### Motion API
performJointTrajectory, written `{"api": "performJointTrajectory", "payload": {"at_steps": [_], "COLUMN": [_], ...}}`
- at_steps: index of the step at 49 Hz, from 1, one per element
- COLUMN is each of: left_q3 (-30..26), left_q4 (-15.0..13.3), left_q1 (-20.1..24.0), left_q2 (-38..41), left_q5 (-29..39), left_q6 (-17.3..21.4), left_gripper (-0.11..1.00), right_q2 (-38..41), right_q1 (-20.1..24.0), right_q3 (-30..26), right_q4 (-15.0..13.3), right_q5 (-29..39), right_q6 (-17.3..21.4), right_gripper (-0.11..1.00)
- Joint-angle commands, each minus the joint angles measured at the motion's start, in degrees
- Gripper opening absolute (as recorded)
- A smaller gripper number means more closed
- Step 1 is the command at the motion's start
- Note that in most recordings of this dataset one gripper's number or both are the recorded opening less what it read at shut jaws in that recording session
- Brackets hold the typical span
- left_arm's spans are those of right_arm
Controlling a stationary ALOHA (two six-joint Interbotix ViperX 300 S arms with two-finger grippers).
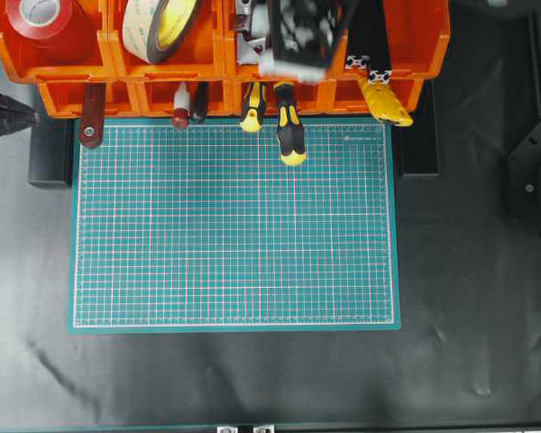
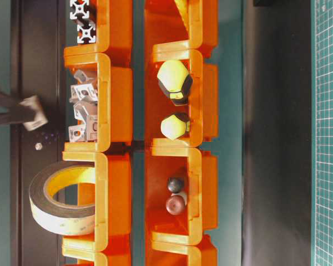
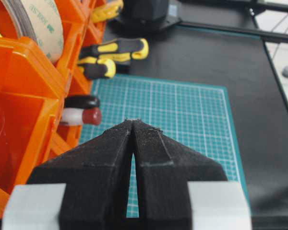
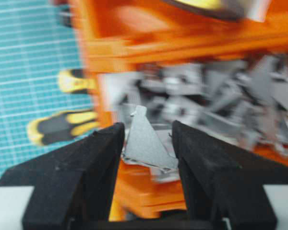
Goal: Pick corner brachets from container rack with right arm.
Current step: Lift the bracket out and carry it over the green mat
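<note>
Several silver-grey corner brackets (image 4: 221, 96) lie heaped in one orange rack bin; they also show in the table-level view (image 2: 83, 105). My right gripper (image 4: 146, 127) hangs over this bin, blurred by motion, and is shut on one triangular corner bracket (image 4: 146, 146) held between its black fingers. From overhead the right gripper (image 1: 293, 41) is a blur over the rack's top row. In the table-level view its black fingertips stand off from the bin's opening. My left gripper (image 3: 133, 122) is shut and empty, low beside the rack's left end.
The orange container rack (image 1: 207, 86) spans the back. It holds tape rolls (image 1: 162, 27), yellow-black screwdrivers (image 1: 288, 131), red-handled tools (image 1: 180, 113) and black extrusion bars (image 2: 80, 22). A green cutting mat (image 1: 234, 225) lies in front of it on black cloth.
</note>
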Motion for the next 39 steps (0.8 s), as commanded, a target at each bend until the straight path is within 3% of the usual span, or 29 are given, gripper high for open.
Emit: {"api": "performJointTrajectory", "payload": {"at_steps": [1,9,17,26,39], "left_q3": [-1.85,-1.93,-2.02,-2.02,-2.11], "left_q4": [0.09,0.18,0.18,0.18,0.18], "left_q1": [0.18,0.09,-0.09,-0.26,-0.44], "left_q2": [0.09,-0.35,-0.44,-0.53,-0.88], "left_q5": [-0.26,-0.18,0.18,1.05,1.85], "left_q6": [0.09,0.18,0.18,0.0,-0.09], "left_gripper": [0.0,0.0,0.0,0.0,0.0], "right_q2": [-2.37,-5.27,-9.67,-15.56,-25.31], "right_q1": [2.29,5.98,9.93,15.47,24.26], "right_q3": [-2.72,-2.9,1.93,10.28,28.39], "right_q4": [-0.7,-1.41,-1.76,-1.76,-1.76], "right_q5": [0.88,1.85,2.29,0.35,-13.8], "right_q6": [0.0,0.88,1.93,4.66,11.16], "right_gripper": [0.32,0.32,0.32,0.32,0.32]}}
